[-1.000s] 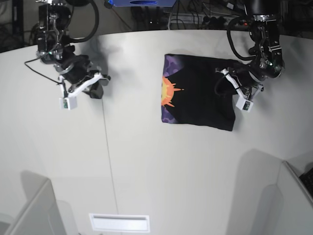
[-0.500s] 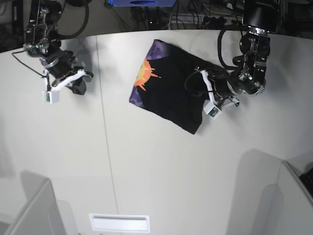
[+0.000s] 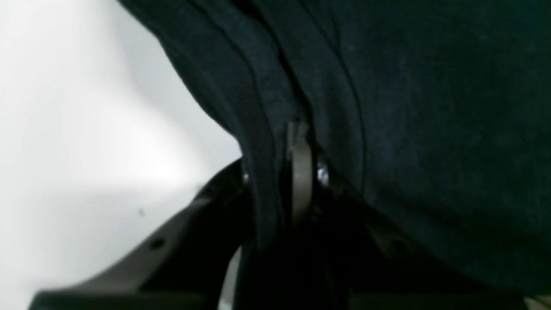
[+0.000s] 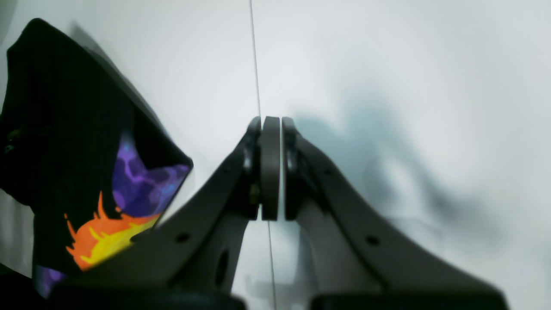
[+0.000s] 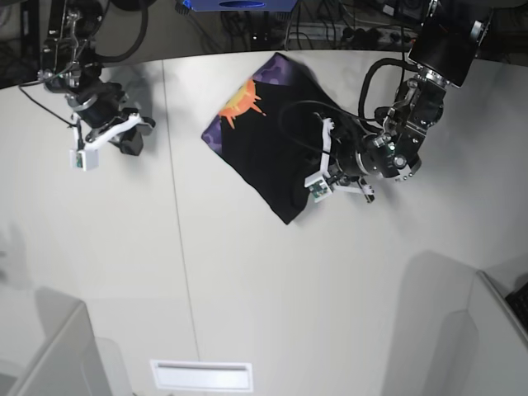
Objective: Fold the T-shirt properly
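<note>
The T-shirt (image 5: 264, 144) lies folded on the white table (image 5: 247, 280), black, turned at an angle, its orange sun print (image 5: 239, 101) on purple facing up at its far-left corner. My left gripper (image 5: 320, 157) is shut on the shirt's right edge. In the left wrist view, black cloth (image 3: 409, 107) fills the middle and right and its folds are pinched between the fingers (image 3: 301, 172). My right gripper (image 5: 134, 142) hovers at the table's left, well away from the shirt. In the right wrist view, its pads (image 4: 270, 163) are pressed together on nothing, with the T-shirt (image 4: 64, 129) at the left.
A thin seam (image 5: 180, 214) runs down the table left of the shirt. Cables and dark equipment (image 5: 330, 29) crowd the far edge. Grey panels (image 5: 58, 355) stand at the near corners, and a white slot (image 5: 200, 374) sits at the front edge.
My left gripper has swung left across the table, dragging and turning the shirt so the print now points to the far left. The right arm drew back to the left.
</note>
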Motion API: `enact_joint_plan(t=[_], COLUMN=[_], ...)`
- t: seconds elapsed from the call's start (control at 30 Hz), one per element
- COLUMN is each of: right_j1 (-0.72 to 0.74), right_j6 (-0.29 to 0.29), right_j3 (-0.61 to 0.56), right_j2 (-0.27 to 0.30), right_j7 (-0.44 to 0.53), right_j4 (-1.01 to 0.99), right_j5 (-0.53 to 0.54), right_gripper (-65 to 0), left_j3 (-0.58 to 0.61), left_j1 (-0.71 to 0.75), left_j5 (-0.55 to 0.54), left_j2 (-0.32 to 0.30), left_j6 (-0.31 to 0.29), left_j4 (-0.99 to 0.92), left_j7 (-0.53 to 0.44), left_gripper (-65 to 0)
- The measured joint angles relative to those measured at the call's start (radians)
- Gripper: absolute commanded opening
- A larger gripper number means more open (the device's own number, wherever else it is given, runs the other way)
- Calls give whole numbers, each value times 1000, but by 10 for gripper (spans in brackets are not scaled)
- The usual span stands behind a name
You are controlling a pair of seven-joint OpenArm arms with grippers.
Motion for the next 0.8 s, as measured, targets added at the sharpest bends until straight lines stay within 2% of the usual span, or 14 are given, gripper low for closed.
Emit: enact_joint_plan(t=[0.3, 0.53, 0.63, 0.8], right_j1=[0, 0, -2, -2], right_j6=[0, 0, 2, 0], right_j3=[0, 0, 0, 2], right_j2=[-3, -3, -3, -14], right_j7=[0, 3, 0, 2], right_j4=[0, -13, -60, -88], right_j5=[0, 2, 3, 0], right_gripper=[-650, -650, -650, -650], left_j3=[150, 211, 211, 220], left_j1=[-69, -108, -109, -107], left_j5=[131, 244, 343, 474], left_j2=[0, 13, 51, 67], left_j6=[-5, -118, -129, -130], left_j4=[3, 6, 5, -22], left_j7=[-11, -20, -22, -159], left_gripper=[-650, -650, -650, -650])
